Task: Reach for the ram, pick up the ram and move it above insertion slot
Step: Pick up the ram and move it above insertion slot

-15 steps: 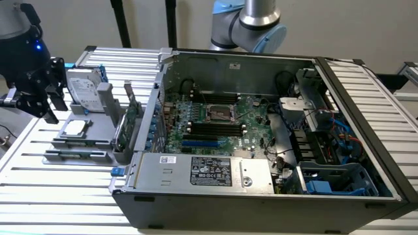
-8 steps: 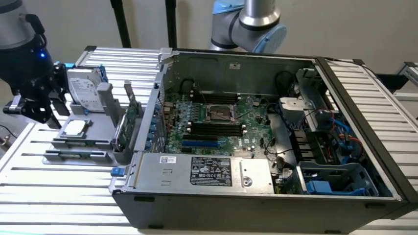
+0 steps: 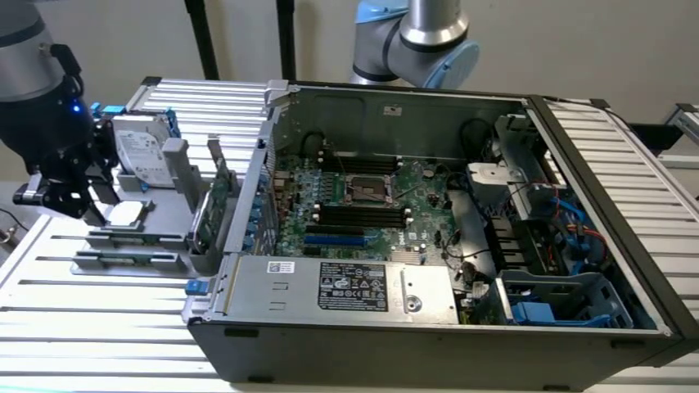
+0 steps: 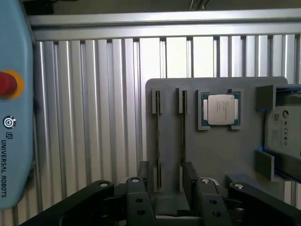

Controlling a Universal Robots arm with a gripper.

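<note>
- Closest to us, the end effector (image 4: pixel 167 165) stands with its fingers (image 4: pixel 146 188) part open, gripping nothing.
- Between those fingers the ram (image 4: pixel 157 141) stands on edge in a slot of the grey holder (image 4: pixel 211 155), with a second stick (image 4: pixel 183 136) just beside it.
- We judge the reach wants centring on one stick alone, coming down straight and closing across its flat faces.
- That holder rests on the slatted table (image 4: pixel 94 117), beside the open computer case (image 3: pixel 415 110).
</note>
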